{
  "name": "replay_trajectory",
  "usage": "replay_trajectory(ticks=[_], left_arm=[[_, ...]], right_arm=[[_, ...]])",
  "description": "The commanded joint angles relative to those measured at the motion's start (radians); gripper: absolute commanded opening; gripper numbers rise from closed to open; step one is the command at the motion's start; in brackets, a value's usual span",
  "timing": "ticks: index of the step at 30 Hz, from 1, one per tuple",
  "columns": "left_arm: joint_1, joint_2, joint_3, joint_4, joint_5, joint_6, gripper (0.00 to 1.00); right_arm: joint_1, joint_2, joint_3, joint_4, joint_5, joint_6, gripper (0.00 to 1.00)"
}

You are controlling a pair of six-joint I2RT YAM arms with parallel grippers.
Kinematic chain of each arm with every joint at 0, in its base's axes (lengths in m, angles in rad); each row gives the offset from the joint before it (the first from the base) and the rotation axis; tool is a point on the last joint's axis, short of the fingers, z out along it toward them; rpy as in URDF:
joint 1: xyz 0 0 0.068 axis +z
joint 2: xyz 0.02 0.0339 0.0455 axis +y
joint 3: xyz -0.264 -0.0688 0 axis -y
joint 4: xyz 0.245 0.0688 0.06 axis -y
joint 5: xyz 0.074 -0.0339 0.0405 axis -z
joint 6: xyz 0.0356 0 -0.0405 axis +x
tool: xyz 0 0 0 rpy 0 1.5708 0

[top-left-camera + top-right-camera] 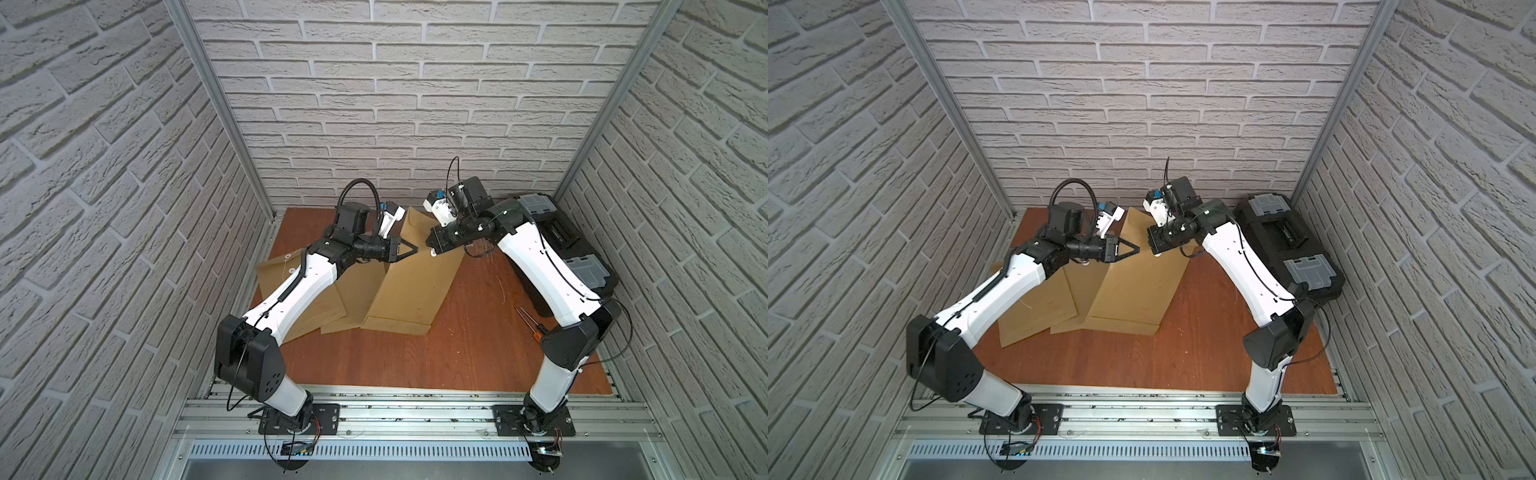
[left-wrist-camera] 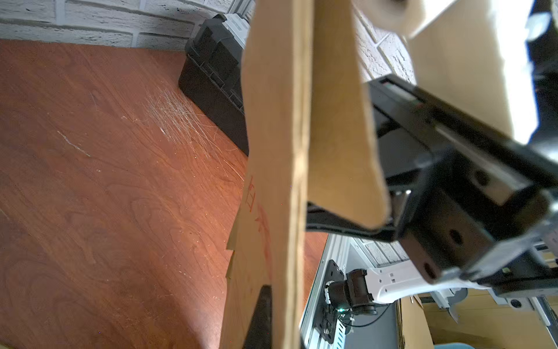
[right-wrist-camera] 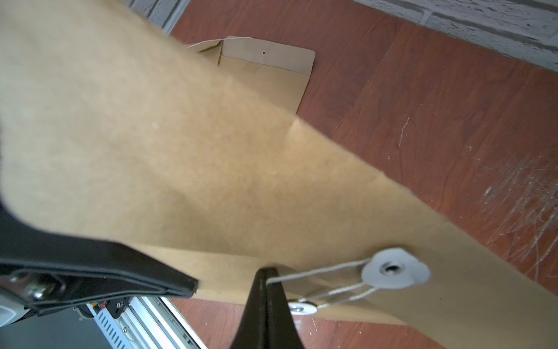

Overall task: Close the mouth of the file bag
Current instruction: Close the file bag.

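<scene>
Brick-patterned walls (image 1: 415, 104) enclose a reddish wooden surface (image 1: 457, 361). Hidden parts: in both top views the fingertips of the right hand lie under its own wrist housing, and the left arm (image 1: 299, 286) covers much of two other bags (image 1: 357, 303) lying flat. The bag (image 1: 411, 282) stands mid-surface with its bottom edge on the wood and its mouth end raised and tilted between the two hands. Its paper is blurred at close range in both wrist views.

Pose: both arms reach inward from the front rail with elbows bent, their tips almost meeting at the bag's upper edge. There the left hand (image 1: 414, 248) is clenched on the paper. The left wrist view shows one finger (image 2: 259, 317) against the sheet, the other hidden behind it.

Only the right wrist view shows the right hand (image 3: 267, 273) clenched on the string (image 3: 317, 273), which runs straight to a white disc (image 3: 395, 269) on the paper. A toolbox (image 1: 552, 232) sits by the right wall. A tool (image 1: 527, 320) shows beside the right elbow in a top view.
</scene>
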Motion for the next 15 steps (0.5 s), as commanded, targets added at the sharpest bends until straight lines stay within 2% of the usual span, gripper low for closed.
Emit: replay_trajectory(ticks=[1,7,15], left_arm=[[0.009,-0.009,0.019,0.1,0.024,-0.009,0.0],[0.034,-0.028,-0.001,0.119,0.026,-0.027,0.0],[0.04,-0.025,0.009,0.129,0.035,-0.036,0.0]], right_arm=[[-0.004,-0.079,-0.08,0.129,-0.061,0.037,0.03],[-0.045,-0.174,-0.261,0.259,-0.112,0.064,0.03],[-0.074,-0.247,-0.431,0.425,-0.086,0.084,0.03]])
